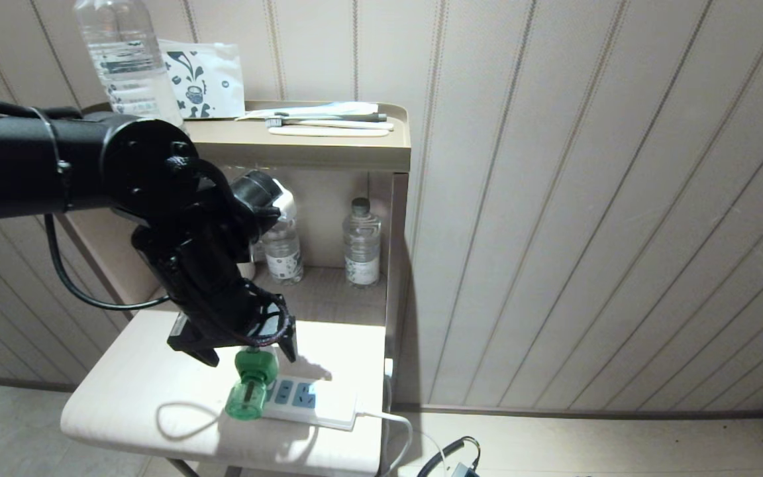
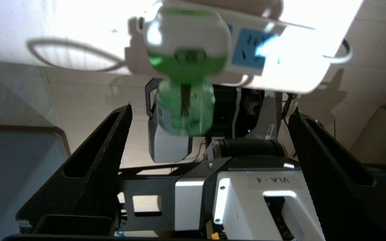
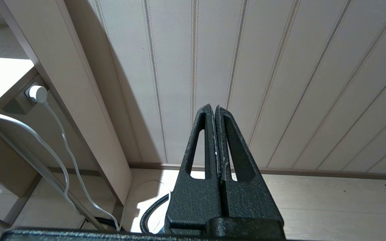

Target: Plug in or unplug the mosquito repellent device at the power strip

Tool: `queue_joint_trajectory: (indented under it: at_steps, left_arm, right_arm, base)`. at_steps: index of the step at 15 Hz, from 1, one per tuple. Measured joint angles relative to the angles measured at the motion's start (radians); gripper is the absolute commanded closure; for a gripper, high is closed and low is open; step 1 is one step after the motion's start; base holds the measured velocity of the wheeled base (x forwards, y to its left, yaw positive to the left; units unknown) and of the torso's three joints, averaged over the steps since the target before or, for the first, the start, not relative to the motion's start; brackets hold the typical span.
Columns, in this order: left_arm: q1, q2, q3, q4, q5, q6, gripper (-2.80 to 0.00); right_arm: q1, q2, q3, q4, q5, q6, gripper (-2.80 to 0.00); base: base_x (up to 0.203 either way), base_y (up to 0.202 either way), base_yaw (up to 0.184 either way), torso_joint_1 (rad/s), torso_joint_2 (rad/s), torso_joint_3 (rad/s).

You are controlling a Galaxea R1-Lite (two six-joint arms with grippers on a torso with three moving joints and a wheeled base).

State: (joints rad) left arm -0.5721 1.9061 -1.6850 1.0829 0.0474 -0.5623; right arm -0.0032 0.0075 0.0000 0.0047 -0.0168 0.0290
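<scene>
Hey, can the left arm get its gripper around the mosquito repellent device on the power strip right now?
Probably yes. The left gripper is open just above the mosquito repellent device, which stands in the end socket of the power strip. Nothing lies between the fingers and the device.

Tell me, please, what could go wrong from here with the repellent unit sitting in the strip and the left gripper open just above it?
1. The mosquito repellent device sits in the end socket of the power strip, its bottle reaching toward the table's front edge; a nudge might tip it out.
2. The left gripper is open just above it; moving away, a finger could clip the cap.
</scene>
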Motion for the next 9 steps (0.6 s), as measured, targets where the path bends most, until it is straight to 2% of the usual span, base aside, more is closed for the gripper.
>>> queue_joint_trajectory:
  at_steps: [4,5,6,9]
  left_arm:
    - [-0.111,-0.165,0.156,-0.037,0.026,-0.051,-2.80]
    - [-0.126,-0.210,0.215,-0.068,0.046,-0.058,-1.71]
    - [-0.135,-0.257,0.270,-0.102,0.065,-0.060,0.00]
    - [-0.140,-0.413,0.393,-0.173,0.159,-0.059,0.00]
  right_arm:
    - [0.000,0.000,0.000,0.000,0.000,0.000,0.00]
    - [0.000,0.000,0.000,0.000,0.000,0.000,0.00]
    - [0.000,0.000,0.000,0.000,0.000,0.000,0.00]
    - [0.000,0.000,0.000,0.000,0.000,0.000,0.00]
  base:
    - [0.000,0.000,0.000,0.000,0.00,0.000]
    - [0.000,0.000,0.000,0.000,0.00,0.000]
    - [0.000,0.000,0.000,0.000,0.00,0.000]
    - [0.000,0.000,0.000,0.000,0.00,0.000]
